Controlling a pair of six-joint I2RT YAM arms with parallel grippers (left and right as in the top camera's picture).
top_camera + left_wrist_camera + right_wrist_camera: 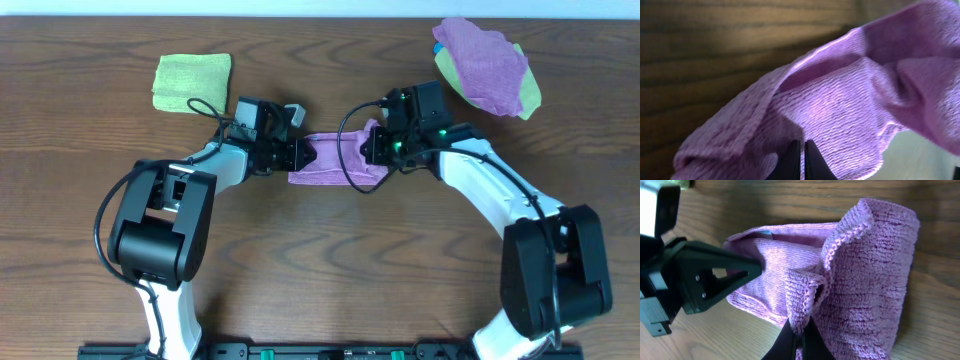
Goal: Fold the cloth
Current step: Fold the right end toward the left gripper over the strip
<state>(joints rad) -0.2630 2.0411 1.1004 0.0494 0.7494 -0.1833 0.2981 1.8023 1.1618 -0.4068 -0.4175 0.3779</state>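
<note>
Overhead. The cloth [335, 160] lies bunched mid-table between the two arms. The left claw [300, 153] is shut over its left part without holding it and the right claw [372, 148] bites the opposite side, so the fabric spans the gap from one claw to the other. A light green cloth [192, 80] sits well behind the left claw. A mixed pile of cloths [487, 65] lies behind and outboard of the right claw. Neither is touched.

Left wrist. The fingers are pressed together above the purple cloth, with none of it between their tips. Ahead of the claw the cloth [840, 110] rises in a slack ridge and twists off to one side. Bare table [715, 50] shows beyond and beside it. The claw holds nothing.

Right wrist. The fingers are closed on a stitched hem fold directly in front of them. The cloth [865, 270] stands as a thick doubled roll just past the tips. The other claw's black finger enters from the side, its tip on the fabric.

Judgement: a fold is under way and not yet laid flat. With only the right claw pinching the cloth, the layers are harder to keep aligned. The slack bunch between the claws could crease unevenly if lowered as it is.
</note>
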